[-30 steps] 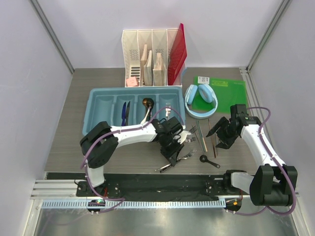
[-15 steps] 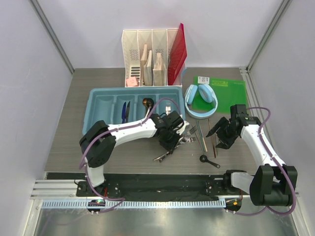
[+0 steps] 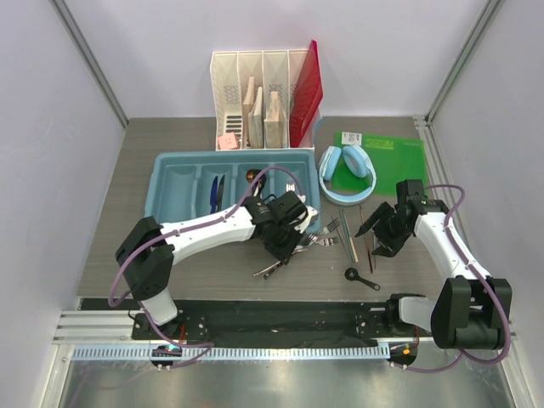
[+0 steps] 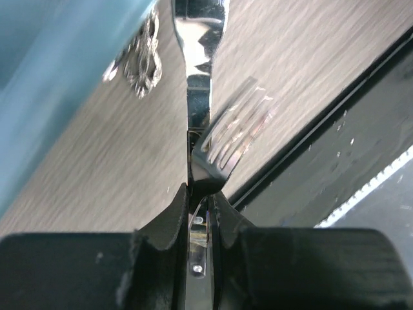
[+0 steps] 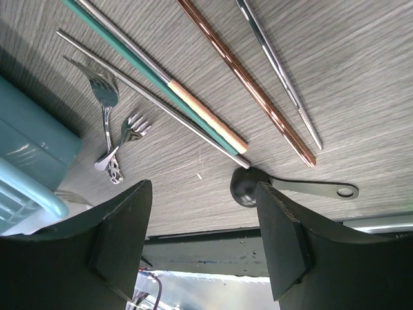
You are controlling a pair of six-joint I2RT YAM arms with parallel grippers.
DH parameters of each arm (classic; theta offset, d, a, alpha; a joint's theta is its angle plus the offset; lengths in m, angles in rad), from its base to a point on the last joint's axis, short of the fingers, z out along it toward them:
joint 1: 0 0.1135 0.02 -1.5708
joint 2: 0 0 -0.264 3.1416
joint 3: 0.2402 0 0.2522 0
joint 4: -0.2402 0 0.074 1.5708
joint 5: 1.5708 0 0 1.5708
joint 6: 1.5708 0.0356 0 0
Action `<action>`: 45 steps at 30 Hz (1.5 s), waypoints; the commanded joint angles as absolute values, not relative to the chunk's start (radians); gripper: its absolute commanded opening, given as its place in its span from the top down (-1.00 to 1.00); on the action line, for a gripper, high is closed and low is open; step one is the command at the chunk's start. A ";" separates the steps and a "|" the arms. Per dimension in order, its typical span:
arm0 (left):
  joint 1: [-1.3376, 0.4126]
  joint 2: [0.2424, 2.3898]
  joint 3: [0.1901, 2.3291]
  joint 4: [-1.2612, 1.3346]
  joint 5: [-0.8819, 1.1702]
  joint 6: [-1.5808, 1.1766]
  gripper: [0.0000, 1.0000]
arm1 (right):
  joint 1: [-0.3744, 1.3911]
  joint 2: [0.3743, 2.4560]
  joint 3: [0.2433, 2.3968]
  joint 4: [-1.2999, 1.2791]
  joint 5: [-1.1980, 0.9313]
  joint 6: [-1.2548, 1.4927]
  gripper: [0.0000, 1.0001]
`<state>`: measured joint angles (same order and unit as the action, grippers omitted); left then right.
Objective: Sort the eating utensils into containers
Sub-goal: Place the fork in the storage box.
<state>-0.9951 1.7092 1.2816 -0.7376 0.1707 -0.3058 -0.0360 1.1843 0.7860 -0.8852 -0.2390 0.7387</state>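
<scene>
While the left gripper (image 3: 275, 252) hangs just off the near wall of the light blue cutlery tray (image 3: 170, 161), toward its right half, its fingers (image 4: 174, 213) are clenched on the handle of a silver fork (image 4: 199, 84), which juts past them to the near left above the worktop (image 3: 127, 246). In the left wrist view a second set of tines (image 4: 235, 126) shows blurred just beside the held handle, and I cannot tell whether that piece is gripped too. Inside the tray, dark blue knives (image 3: 214, 194) lie in the second compartment from the left and a gold and dark spoon (image 3: 253, 177) lies in the third. Loose forks (image 3: 327, 231) lie on the worktop just right of the tray's near right corner, and right of them several chopsticks (image 3: 351, 242) run near to far, among them a green one (image 5: 161, 77) and a copper-coloured one (image 5: 245, 84). A small black spoon (image 3: 361, 278) lies near the chopsticks' near ends. The right gripper (image 3: 374, 234) hovers over this group with its fingers (image 5: 119, 239) spread wide and grasping nothing. Light blue headphones (image 3: 347, 170) rest partly on a green mat (image 3: 391, 157) at the far right, and a white file organizer (image 3: 259, 98) stands beyond the tray.
</scene>
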 commanded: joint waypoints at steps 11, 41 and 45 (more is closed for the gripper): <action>-0.960 1.468 1.476 -1.015 0.095 -0.272 1.00 | -0.037 1.229 0.784 -0.796 -0.285 0.776 -0.41; -0.761 2.249 2.246 -1.144 -0.143 -0.360 1.00 | -0.037 1.235 0.782 -0.795 -0.304 0.770 -0.41; -0.762 2.263 2.197 -1.115 -0.117 -0.419 1.00 | -0.037 1.252 0.787 -0.796 -0.307 0.758 -0.41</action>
<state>-0.7654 2.2627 2.2040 -1.1084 -0.1169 -0.3439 -0.0360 1.2377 0.7662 -0.8074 -0.2913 0.7734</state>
